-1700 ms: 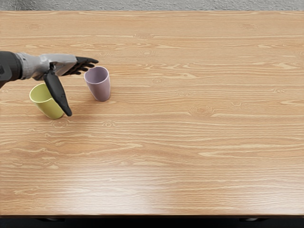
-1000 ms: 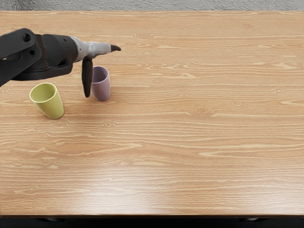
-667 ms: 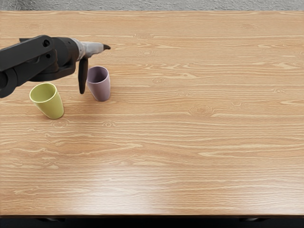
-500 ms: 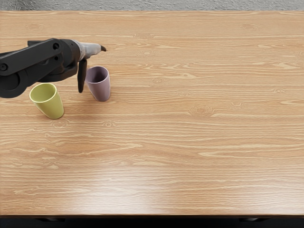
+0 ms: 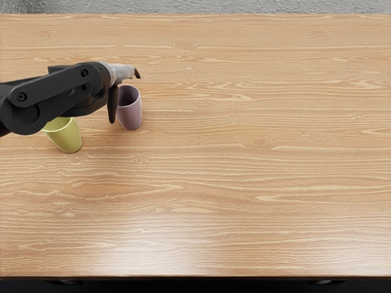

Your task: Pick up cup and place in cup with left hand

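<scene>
My left hand [image 5: 125, 99] is at the purple cup in the upper left of the table, thumb pointing down along the cup's left side and fingers reaching past its far side. The fingers are relaxed and close on nothing; whether the thumb touches the cup I cannot tell. Upright on the table, the purple cup [image 5: 130, 115] has the left part of its rim hidden by the hand. A yellow-green cup [image 5: 66, 138] stands upright to its left and nearer the front, its far rim covered by my forearm.
The wooden table [image 5: 244, 183] fills most of the view. Its front edge runs along the bottom, and a grey textured surface [image 5: 214, 6] lies beyond its back edge. The right arm is out of view.
The left hand turned over and swung past the purple cup, drew back left, then came slightly right and toward the front. Its fingertips now bend down more. Both cups stayed put.
</scene>
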Available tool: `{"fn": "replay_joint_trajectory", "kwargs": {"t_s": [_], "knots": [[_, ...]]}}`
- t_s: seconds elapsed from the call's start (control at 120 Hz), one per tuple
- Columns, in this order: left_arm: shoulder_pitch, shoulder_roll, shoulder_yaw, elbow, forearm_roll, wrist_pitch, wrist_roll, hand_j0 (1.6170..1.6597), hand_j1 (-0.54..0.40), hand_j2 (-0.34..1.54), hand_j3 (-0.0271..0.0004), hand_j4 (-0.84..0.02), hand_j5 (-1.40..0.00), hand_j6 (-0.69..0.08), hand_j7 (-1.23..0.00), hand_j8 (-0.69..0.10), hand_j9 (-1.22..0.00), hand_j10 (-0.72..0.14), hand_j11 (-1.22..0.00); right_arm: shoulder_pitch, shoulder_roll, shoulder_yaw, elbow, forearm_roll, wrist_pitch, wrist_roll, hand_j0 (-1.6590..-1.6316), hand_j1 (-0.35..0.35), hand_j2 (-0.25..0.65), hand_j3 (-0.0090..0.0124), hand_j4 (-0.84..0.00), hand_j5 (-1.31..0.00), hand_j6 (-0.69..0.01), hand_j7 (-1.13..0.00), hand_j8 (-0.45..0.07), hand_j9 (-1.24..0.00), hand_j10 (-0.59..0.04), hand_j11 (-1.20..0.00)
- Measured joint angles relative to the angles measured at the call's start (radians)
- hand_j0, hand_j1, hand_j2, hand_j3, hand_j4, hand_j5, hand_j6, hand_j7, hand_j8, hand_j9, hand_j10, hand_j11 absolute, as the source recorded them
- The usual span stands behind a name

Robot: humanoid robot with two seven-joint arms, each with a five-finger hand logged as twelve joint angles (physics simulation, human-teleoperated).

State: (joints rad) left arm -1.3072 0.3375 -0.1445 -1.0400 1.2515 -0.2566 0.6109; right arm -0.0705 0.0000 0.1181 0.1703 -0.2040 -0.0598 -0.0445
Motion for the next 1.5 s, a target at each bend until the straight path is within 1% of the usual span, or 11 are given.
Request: {"fn": "replay_joint_trajectory", "kwargs": {"t_s": [0.058,0.133,0.275,0.433,0.633,0.967,1.083,1.292,1.5], "knots": [[-0.007,0.0,-0.001,0.014,-0.005,0.001,-0.005,1.6581,0.166,0.03,0.0,-0.157,-0.2,-0.158,-0.2,-0.158,-0.2,-0.157,-0.2,0.0,0.0,0.0,-0.002,0.0,0.0,0.0,-1.6581,-0.32,-0.005,0.0,-0.024,-0.03,-0.024,-0.03,-0.024,-0.03,-0.024,-0.03],[-0.031,-0.002,0.0,0.037,-0.019,-0.013,-0.013,1.6581,0.16,0.03,0.0,-0.162,-0.21,-0.163,-0.21,-0.163,-0.21,-0.161,-0.21,0.0,0.0,0.0,-0.003,0.0,0.0,0.0,-1.6581,-0.32,-0.005,0.0,-0.024,-0.03,-0.024,-0.03,-0.024,-0.03,-0.024,-0.03],[-0.03,-0.008,0.0,0.069,-0.03,-0.047,-0.038,1.6581,0.154,0.03,0.0,-0.167,-0.21,-0.168,-0.21,-0.168,-0.21,-0.166,-0.21,0.0,0.0,0.0,-0.004,0.0,0.0,0.0,-1.6581,-0.32,-0.005,0.0,-0.024,-0.03,-0.024,-0.03,-0.024,-0.03,-0.024,-0.03],[-0.026,-0.017,-0.001,0.078,-0.039,-0.048,-0.056,1.6581,0.151,0.04,0.0,-0.17,-0.22,-0.171,-0.22,-0.17,-0.22,-0.169,-0.22,0.0,0.0,0.0,-0.005,0.0,0.0,0.0,-1.6581,-0.32,-0.005,0.0,-0.024,-0.03,-0.024,-0.03,-0.024,-0.03,-0.024,-0.03],[-0.017,-0.031,0.0,0.078,-0.041,-0.027,-0.072,1.6581,0.149,0.04,0.0,-0.171,-0.22,-0.172,-0.22,-0.172,-0.22,-0.17,-0.22,0.0,0.0,0.0,-0.008,0.0,0.0,0.0,-1.6581,-0.32,-0.005,0.0,-0.024,-0.03,-0.024,-0.03,-0.024,-0.03,-0.024,-0.03],[0.001,-0.037,0.008,0.079,-0.039,-0.024,-0.077,1.6581,0.129,0.04,0.0,-0.188,-0.24,-0.189,-0.24,-0.188,-0.24,-0.187,-0.24,0.0,0.0,0.0,-0.009,0.0,0.0,0.0,-1.6581,-0.32,-0.005,0.0,-0.024,-0.03,-0.024,-0.03,-0.024,-0.03,-0.024,-0.03],[0.002,-0.035,0.014,0.079,-0.039,-0.023,-0.077,1.6581,0.097,0.04,0.0,-0.214,-0.27,-0.215,-0.27,-0.215,-0.27,-0.214,-0.27,0.0,0.0,0.0,-0.009,0.0,0.0,0.0,-1.6581,-0.32,-0.005,0.0,-0.024,-0.03,-0.024,-0.03,-0.024,-0.03,-0.024,-0.03],[0.0,-0.031,0.017,0.077,-0.039,-0.023,-0.077,1.658,0.0,0.06,0.0,-0.295,-0.38,-0.296,-0.38,-0.296,-0.38,-0.294,-0.38,0.0,0.0,0.0,-0.009,0.0,0.0,0.0,-1.6581,-0.321,-0.005,0.0,-0.024,-0.03,-0.024,-0.03,-0.024,-0.03,-0.024,-0.03],[-0.009,-0.026,0.016,0.072,-0.042,-0.027,-0.076,1.658,-0.059,0.07,0.0,-0.345,-0.44,-0.346,-0.44,-0.341,-0.44,-0.344,-0.44,0.0,0.0,0.0,-0.009,0.0,0.0,0.0,-1.6581,-0.32,-0.005,0.0,-0.024,-0.03,-0.024,-0.03,-0.024,-0.03,-0.024,-0.03]]}}
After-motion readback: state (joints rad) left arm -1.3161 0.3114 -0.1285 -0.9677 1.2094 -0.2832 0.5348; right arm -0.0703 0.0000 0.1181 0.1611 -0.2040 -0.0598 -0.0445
